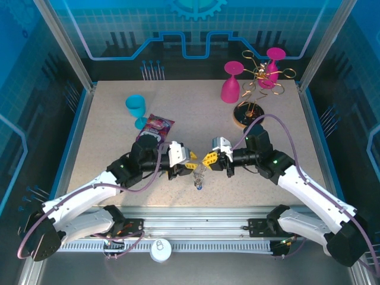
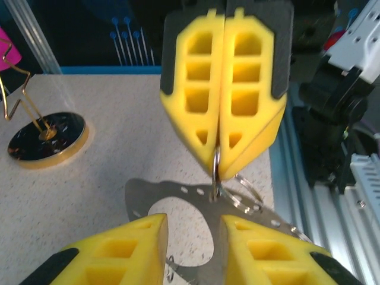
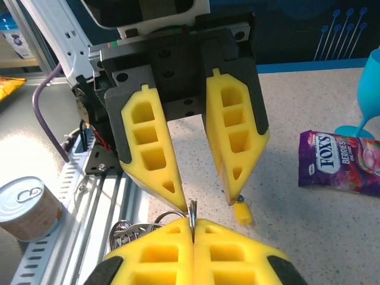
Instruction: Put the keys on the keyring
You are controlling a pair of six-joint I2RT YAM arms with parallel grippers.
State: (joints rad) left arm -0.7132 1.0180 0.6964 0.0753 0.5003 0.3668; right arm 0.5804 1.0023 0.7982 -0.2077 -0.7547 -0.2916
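One keyring (image 3: 192,208) in right claw (image 3: 193,224), left claw (image 3: 206,199) opposite

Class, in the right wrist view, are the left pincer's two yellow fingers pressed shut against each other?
No, the left pincer stands open, with a clear gap showing between its yellow fingers.

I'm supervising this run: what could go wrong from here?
The right claw pinches the keyring only at its fingertips, so it may twist or slip. The left claw is open, so nothing else would catch it. The yellow key lies on the table, far below the left fingertips; closing won't knock it.
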